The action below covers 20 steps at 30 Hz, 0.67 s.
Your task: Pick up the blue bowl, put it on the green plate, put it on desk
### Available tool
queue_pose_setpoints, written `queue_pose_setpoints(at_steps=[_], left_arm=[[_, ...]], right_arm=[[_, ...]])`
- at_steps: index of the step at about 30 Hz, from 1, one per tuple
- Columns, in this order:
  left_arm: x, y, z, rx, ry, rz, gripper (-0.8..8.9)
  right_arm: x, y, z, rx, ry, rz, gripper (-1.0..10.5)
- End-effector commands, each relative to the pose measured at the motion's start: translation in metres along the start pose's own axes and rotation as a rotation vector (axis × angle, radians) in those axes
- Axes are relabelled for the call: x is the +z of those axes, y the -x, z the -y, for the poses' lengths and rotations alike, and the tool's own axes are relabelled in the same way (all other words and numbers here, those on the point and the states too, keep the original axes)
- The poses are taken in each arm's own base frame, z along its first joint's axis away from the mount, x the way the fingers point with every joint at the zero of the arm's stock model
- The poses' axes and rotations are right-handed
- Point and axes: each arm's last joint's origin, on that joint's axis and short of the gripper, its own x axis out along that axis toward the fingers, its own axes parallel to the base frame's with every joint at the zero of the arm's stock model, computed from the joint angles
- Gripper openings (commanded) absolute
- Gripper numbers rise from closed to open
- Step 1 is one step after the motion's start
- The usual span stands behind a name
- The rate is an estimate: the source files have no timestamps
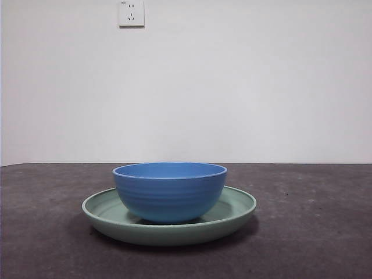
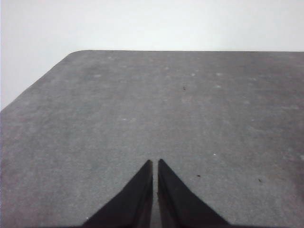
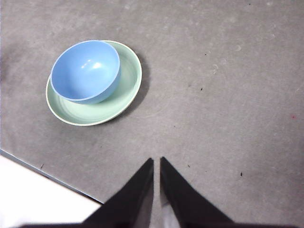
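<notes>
— Where is the bowl on your screens?

— I see the deep round medium-blue bowl (image 1: 169,192) with its ridged matte wall sitting upright inside the wide shallow pale mint-green plate (image 1: 235,210), slightly off the plate's middle. The plate lies flat on the dark grey-brown speckled desk (image 1: 314,232).

— And your pincers?

— My right pincer (image 3: 156,164) hangs high above the desk, well apart from the bowl (image 3: 85,70) and plate (image 3: 128,90), its two black jaws clenched together, holding nothing. My left pincer (image 2: 155,165) is likewise clenched and empty, over bare desk (image 2: 190,104) near a rounded corner.

— Anything else?

— A white wall socket (image 1: 131,13) behind.
</notes>
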Motion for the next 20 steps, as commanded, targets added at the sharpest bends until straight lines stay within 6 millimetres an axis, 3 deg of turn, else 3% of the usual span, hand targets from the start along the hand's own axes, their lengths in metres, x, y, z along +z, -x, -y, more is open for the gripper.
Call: queue_pose_setpoints(at_steps=[1, 20], left_arm=[[-0.0072, -0.0019, 0.0005, -0.006, -0.026, -0.025, 0.19], [-0.0073, -0.0019, 0.0005, -0.006, -0.026, -0.025, 0.19]], right_arm=[[0.0031, 0.0033, -0.0012, 0.01, 0.012, 0.021, 0.2], [0.0038, 0.0038, -0.0003, -0.007, 0.001, 0.042, 0.2]])
